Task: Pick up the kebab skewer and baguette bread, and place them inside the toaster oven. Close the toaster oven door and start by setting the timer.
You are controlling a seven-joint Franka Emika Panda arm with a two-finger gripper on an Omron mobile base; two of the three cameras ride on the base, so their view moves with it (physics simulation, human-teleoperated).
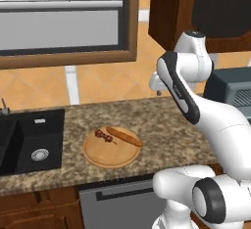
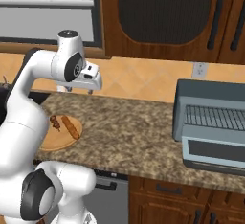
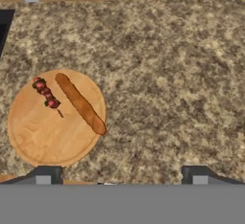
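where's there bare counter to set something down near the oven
Bare granite counter stretches between the round wooden board and the toaster oven. The board is crowded: kebab skewer and baguette bread lie side by side on it. Left of it is the sink.

One kebab skewer (image 3: 47,95) and one baguette bread (image 3: 80,104) lie side by side on one round wooden board (image 3: 43,137), below and to the left of the gripper (image 2: 81,89). One toaster oven (image 2: 210,122) stands on the surface (image 3: 167,74) well to the gripper's right, with one toaster oven door (image 2: 215,151) folded down. One sink (image 1: 29,142) sits beyond the board.
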